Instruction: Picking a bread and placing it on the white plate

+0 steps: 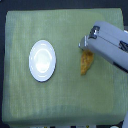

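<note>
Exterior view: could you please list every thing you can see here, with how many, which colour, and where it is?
white plate: one, glossy white, on the cloth toward the exterior view's left, nothing on it.
bread: one, golden-orange, on the cloth toward the exterior view's right, apart from the plate, its upper end hidden under the tool.
cloth: one, pale green, covering most of the view under the plate and the bread.
dark surround: dark strips at the edges of the view, beyond the cloth.
arm: one, grey-white, entering from the exterior view's right.
tool: one, grey, at the upper end of the bread; open or shut cannot be told.
</note>
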You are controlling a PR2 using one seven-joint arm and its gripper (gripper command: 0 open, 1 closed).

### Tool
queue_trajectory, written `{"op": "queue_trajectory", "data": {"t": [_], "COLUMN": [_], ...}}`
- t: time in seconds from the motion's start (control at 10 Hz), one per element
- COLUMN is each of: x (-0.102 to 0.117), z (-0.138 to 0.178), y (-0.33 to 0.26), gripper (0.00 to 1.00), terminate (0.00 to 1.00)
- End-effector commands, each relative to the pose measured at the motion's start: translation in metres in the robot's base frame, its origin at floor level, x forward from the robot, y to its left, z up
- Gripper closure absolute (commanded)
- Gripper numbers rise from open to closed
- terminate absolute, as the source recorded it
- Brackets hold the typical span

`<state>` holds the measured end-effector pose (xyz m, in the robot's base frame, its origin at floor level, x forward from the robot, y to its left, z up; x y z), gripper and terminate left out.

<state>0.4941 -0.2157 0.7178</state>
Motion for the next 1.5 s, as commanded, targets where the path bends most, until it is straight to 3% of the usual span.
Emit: {"op": "queue_trajectory", "data": {"t": [0.0,1.1,1.4], "x": [0.003,0.021,0.019], "z": [0.011,0.044,0.101], "y": [-0.008,-0.001,0.019], "gripper": [1.0,1.0,1.0], "terminate": [0.0,0.0,0.0]}}
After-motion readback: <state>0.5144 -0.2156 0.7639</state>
